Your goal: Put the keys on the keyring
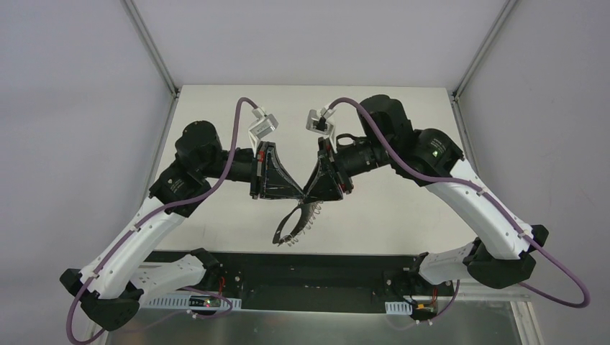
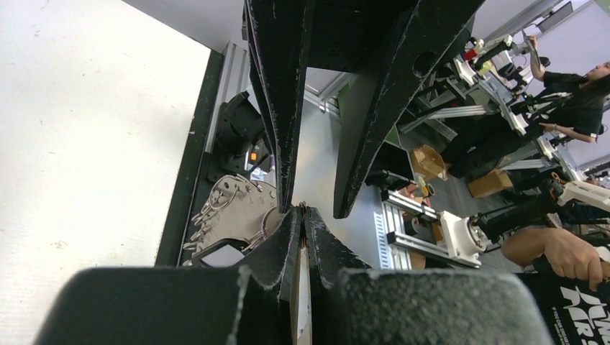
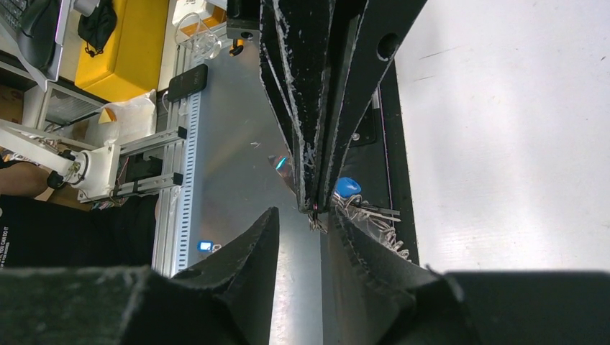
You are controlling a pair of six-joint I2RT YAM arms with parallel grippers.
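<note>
Both grippers meet in mid-air over the table's near middle. My left gripper (image 1: 301,192) is shut, and the thin wire of the keyring (image 1: 293,224) is pinched at its tips (image 2: 303,210). The loop hangs below it, with silvery metal pieces fanned out (image 2: 230,212). My right gripper (image 1: 316,195) is open, its fingers straddling the left gripper's tip (image 3: 302,214) without gripping anything. A bright blue key (image 3: 347,187) hangs among the silvery pieces (image 3: 374,224) just beside the left gripper's tip (image 3: 314,207). The red key and the dark key do not show.
The white table (image 1: 388,215) lies under the hanging ring. A black strip (image 1: 302,262) runs along its near edge by the arm bases. Grey walls stand left and right. Wrist views look past the edge to a workshop with a person (image 2: 568,244).
</note>
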